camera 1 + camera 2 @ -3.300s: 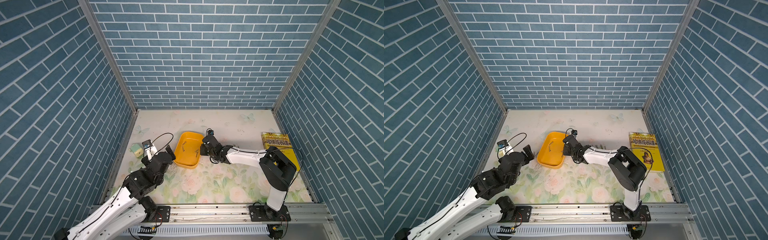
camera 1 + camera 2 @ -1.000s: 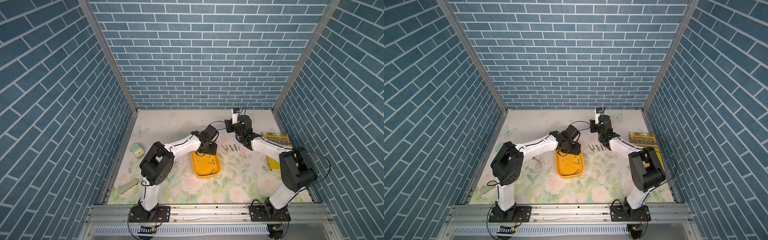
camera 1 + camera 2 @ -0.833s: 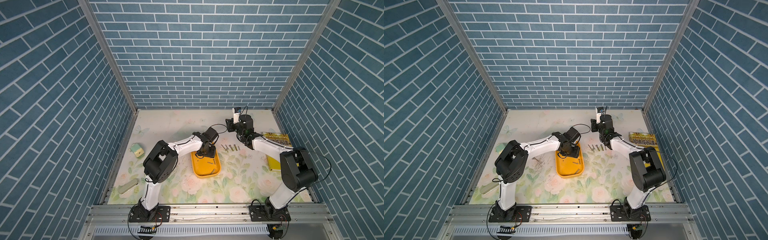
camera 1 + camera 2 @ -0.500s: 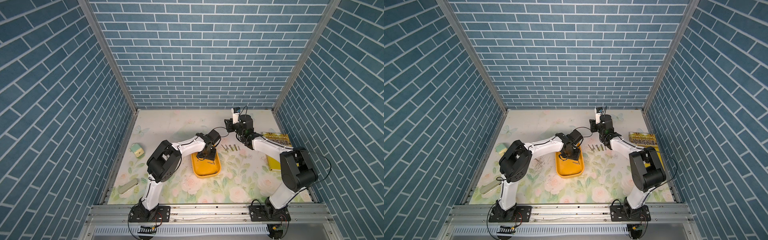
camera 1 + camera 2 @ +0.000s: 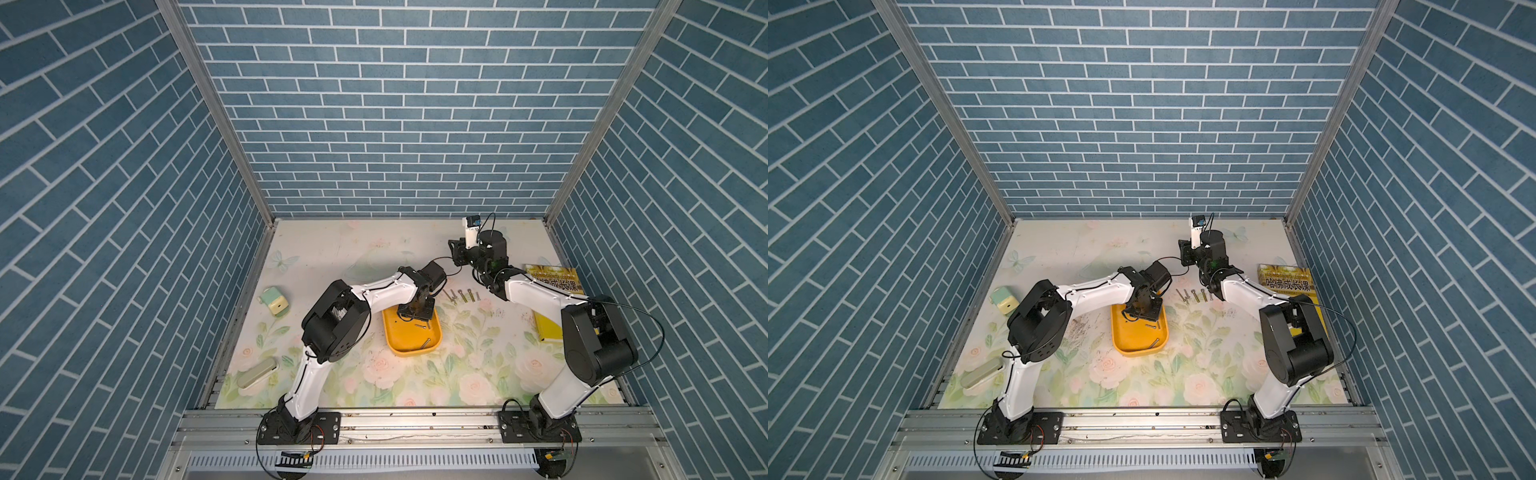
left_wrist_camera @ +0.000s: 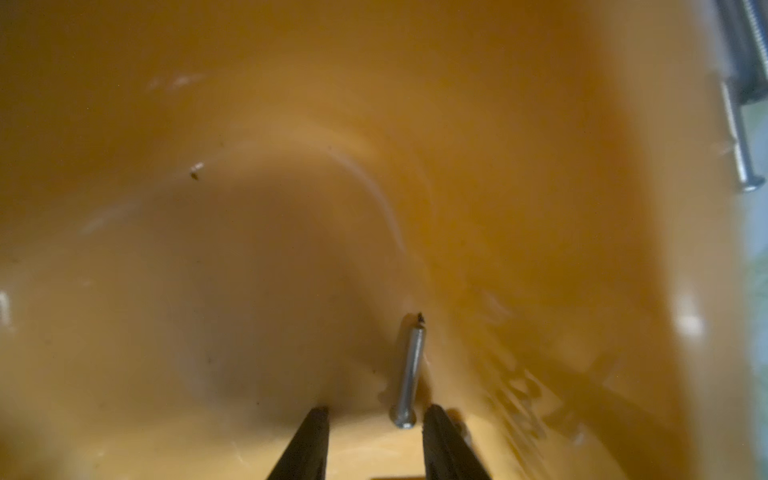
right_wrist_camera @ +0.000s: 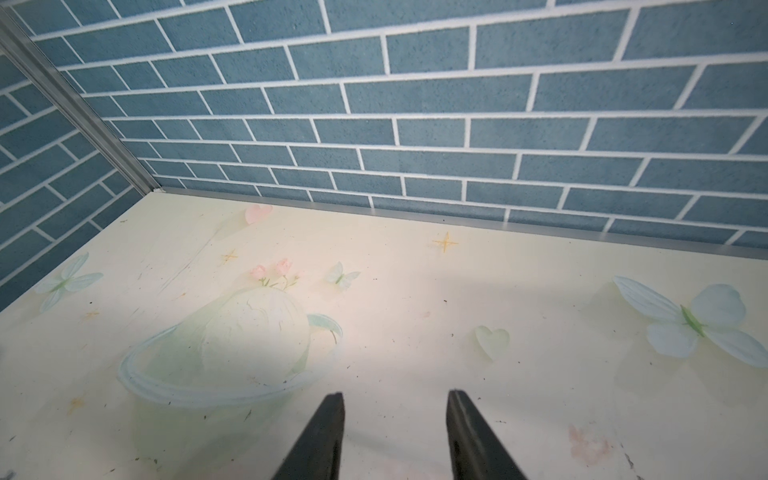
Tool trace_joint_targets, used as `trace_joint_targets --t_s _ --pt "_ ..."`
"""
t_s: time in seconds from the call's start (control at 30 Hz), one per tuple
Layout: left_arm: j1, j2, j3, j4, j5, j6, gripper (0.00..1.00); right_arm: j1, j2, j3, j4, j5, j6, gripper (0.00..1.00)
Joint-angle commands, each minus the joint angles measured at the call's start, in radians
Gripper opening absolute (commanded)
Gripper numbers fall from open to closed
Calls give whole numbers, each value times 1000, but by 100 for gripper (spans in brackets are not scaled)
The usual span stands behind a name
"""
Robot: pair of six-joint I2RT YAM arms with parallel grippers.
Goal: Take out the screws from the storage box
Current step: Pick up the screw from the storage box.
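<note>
Our left pincer (image 6: 376,419) is down inside the box (image 5: 411,352), at its far end. Its fingers (image 6: 309,444) stand partly apart. A screw (image 6: 409,374) lies between them, its head by the tips and nearer one finger, and we see no grip on it. More screws (image 5: 424,343) lie nearer in the box. Others sit in a row (image 5: 459,296) on the desk (image 5: 332,249) just right of it. Our right pincer (image 7: 395,415) hangs partly open and empty over the far desk.

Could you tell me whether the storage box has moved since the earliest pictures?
Yes: the storage box now lies farther from the pencil sharpener and nearer the front rail.
</note>
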Motion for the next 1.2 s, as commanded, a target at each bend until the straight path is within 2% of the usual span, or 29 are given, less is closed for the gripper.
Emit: trace_joint_targets --t_s 0.0,0.17,0.33,0.5,0.67,0.77,0.8,0.93,1.17 --pt "-10 79 6 -108 -92 -23 39 0 -37 -15 10 -9 13 44" --pt "-17 110 4 -109 -95 -25 29 0 -34 -16 8 -43 15 44" --pt "-17 129 1 -102 -96 -13 27 1 -31 -18 8 -53 16 44" --pt "-17 156 5 -87 -69 6 13 0 -32 -23 6 -58 16 44" --pt "-12 176 19 -87 -65 15 8 1 -29 -22 8 -64 16 44" --pt "-8 178 21 -84 -66 22 0 0 -23 -20 9 -66 16 44" --pt "-5 176 23 -84 -69 24 0 0 -22 -19 10 -67 16 44" --pt "4 113 29 -51 -85 39 0 0 -23 -27 25 -75 16 44" --pt "20 -99 -17 122 -129 29 0 0 -89 -107 109 -98 21 44"
